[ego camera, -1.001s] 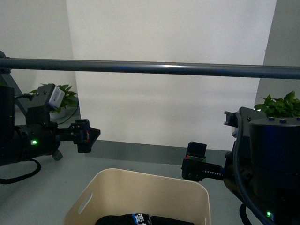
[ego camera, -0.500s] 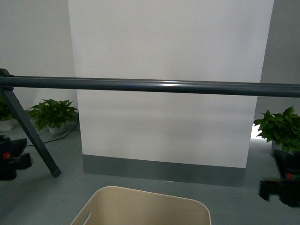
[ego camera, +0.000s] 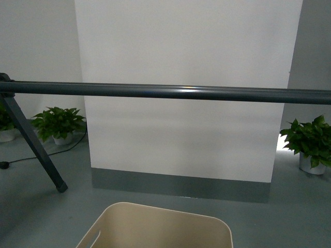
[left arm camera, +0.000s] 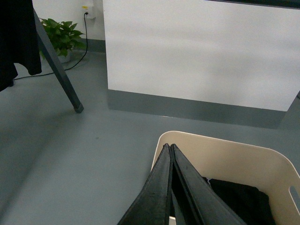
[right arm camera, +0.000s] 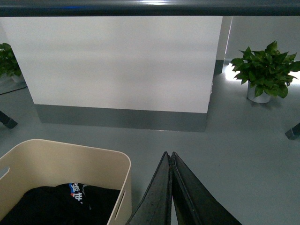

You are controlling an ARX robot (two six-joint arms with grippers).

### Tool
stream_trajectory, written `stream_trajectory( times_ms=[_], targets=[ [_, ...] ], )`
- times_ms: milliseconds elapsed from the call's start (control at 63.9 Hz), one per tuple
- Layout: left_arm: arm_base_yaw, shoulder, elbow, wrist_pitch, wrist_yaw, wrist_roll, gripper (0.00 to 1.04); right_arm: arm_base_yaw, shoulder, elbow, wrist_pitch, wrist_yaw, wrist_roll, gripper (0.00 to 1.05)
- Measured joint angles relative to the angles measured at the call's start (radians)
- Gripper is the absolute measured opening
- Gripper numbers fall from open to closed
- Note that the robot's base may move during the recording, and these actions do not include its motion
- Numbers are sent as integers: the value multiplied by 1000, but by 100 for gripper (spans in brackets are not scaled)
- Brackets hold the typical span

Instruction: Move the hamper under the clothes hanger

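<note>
Grey floor [ego camera: 67, 217], white wall panel [ego camera: 181, 51].

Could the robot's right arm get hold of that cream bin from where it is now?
Probably yes. The right tool is shut and hangs beside the hamper, with only bare floor between them. It would have to open first to grip the rim.

Grey floor [ego camera: 289, 206] bears hamper [ego camera: 160, 227], rack leg [ego camera: 39, 150], potted plants [ego camera: 57, 124].
</note>
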Motion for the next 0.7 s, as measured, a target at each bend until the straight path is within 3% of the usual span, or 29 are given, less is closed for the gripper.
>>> stream_trajectory(
  times_ms=[282,344,407,704],
  targets=[
    [0,-184,-85,-100,0,1,3,-43,-194,-59,-133,-44,0,2],
    [0,-233,-103,-133,0,2,3,-95,-254,-73,-180,-115,0,2],
    [0,-307,-123,-185,0,2,3,-123,-330,-87,-240,-117,0,2],
    [0,-565,-169,-393,0,6,3,-126,-563,-108,-443,-122,0,2]
  ],
)
